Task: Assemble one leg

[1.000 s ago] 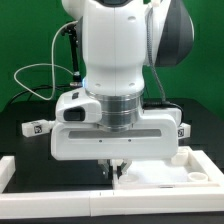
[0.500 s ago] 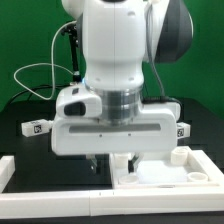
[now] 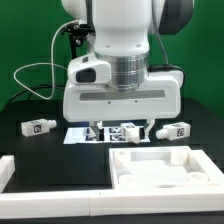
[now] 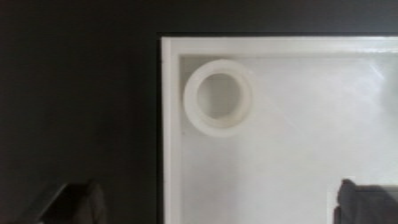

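A small white leg (image 3: 38, 127) with a square tag lies on the black table at the exterior view's left. A second leg (image 3: 176, 130) lies at the right. The large white panel with raised rim (image 3: 160, 165) lies in front. My gripper (image 3: 122, 128) hangs above the panel's far edge, open and empty. In the wrist view the gripper (image 4: 217, 205) shows two dark fingertips (image 4: 71, 203) far apart. Between them is the panel (image 4: 302, 150), with a round socket (image 4: 219, 97) near its corner. No leg shows in the wrist view.
The marker board (image 3: 100, 133) lies flat behind the panel, partly hidden by my hand. A white border piece (image 3: 10, 172) runs along the table's left and front. Cables hang against the green backdrop at the back left.
The arm has risen and shifted away from the exterior view's camera. The hand that sat low over the panel's near left part is now higher and further back, and the panel shows in full.
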`<state>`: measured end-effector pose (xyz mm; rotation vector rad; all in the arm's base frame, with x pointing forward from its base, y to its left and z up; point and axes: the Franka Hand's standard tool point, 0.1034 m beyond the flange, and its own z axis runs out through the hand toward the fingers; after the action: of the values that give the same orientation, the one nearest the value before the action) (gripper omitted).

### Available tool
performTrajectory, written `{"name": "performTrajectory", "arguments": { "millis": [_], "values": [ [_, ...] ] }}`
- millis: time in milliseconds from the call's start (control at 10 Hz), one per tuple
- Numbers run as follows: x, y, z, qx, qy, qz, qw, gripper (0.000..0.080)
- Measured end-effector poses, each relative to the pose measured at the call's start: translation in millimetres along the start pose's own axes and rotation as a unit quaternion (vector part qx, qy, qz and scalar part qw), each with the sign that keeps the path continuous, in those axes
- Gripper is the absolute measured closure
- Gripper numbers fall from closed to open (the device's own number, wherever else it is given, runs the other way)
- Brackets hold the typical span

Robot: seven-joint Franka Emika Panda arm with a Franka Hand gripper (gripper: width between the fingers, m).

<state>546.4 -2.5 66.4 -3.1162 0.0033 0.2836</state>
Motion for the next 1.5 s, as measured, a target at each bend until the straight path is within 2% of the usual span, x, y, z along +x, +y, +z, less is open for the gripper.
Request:
{"name": "performTrajectory", "arguments": {
  "millis": [200, 400, 500, 600, 1200, 1500],
  "values": [
    [-6.9, -1.7, 0.4, 0.000, -0.001, 0.010, 1.000, 0.0151],
    [-48.7, -7.5, 0.0, 0.000, -0.010, 0.021, 1.000, 0.0151],
    [-65.9, -15.6, 0.0, -0.002, -0.008, 0.024, 1.000, 0.0151],
    [-67.7, -22.9, -0.9, -0.007, 0.000, 0.017, 1.000, 0.0151],
    [-69.0, -20.9, 2.8, -0.006, -0.002, 0.011, 1.000, 0.0151],
    [-119.2, -26.3, 20.0, -0.008, 0.017, -0.011, 1.000, 0.0151]
  ]
}}
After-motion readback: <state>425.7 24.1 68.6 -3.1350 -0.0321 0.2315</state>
